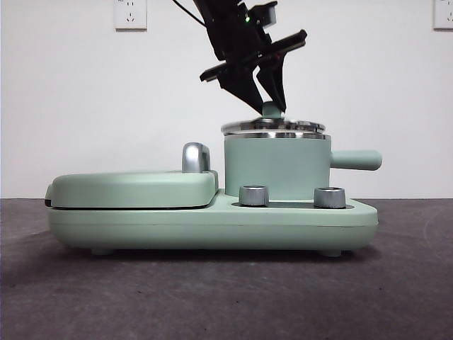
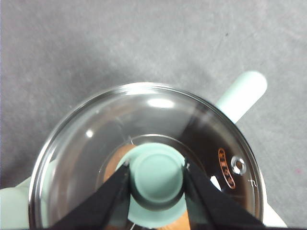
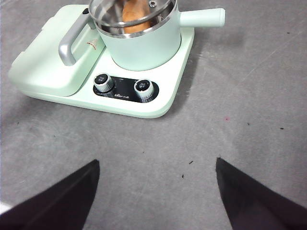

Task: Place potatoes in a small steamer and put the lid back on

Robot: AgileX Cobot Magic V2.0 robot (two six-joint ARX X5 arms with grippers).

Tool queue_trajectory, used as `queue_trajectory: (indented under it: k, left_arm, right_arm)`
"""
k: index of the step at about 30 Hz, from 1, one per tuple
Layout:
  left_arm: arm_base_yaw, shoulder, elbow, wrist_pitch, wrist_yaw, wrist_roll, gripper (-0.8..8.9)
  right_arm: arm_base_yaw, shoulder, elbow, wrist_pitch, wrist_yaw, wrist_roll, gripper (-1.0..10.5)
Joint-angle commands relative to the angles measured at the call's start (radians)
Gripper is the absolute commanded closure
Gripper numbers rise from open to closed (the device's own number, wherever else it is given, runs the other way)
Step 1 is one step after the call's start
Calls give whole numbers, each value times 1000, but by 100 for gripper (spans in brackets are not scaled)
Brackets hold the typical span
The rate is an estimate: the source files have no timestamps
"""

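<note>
Seating the lid (image 2: 144, 153) looks to be the step in hand; the left gripper (image 2: 157, 178) has its jaws narrowed on either side of the mint knob (image 2: 157, 175). Beneath them, through the glass, lies the potato (image 3: 136, 13), inside the small steamer (image 1: 277, 166). Farther off, the right gripper (image 3: 156, 191) waits with jaws wide over bare table. Next, I judge: part the jaws and lift clear.

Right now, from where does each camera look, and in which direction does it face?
Front view: low at table height, level across at the mint-green steamer pot; left gripper above.
Left wrist view: straight down on the clear glass lid; its jaws flank the mint knob.
Right wrist view: raised, back from the cooker; open right gripper.
All share pot and lid.
</note>
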Motion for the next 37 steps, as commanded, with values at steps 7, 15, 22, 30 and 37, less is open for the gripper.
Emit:
queue_trajectory:
  k: [7,15,22,30,37]
  left_arm:
    - [-9,27,37,19,20,-14,799]
    - [-29,27,37,4,-11,-10,799]
    - [-31,27,37,-8,-44,-8,799]
    - [-35,43,37,-16,-71,10,799]
    - [-45,53,37,-34,-71,21,788]
  right_arm:
    - [7,2,9,9,19,-14,563]
    - [7,2,9,9,19,-14,562]
    - [7,2,9,9,19,-13,562]
    - [7,2,9,6,19,-14,563]
    - [7,2,9,5,19,-14,563]
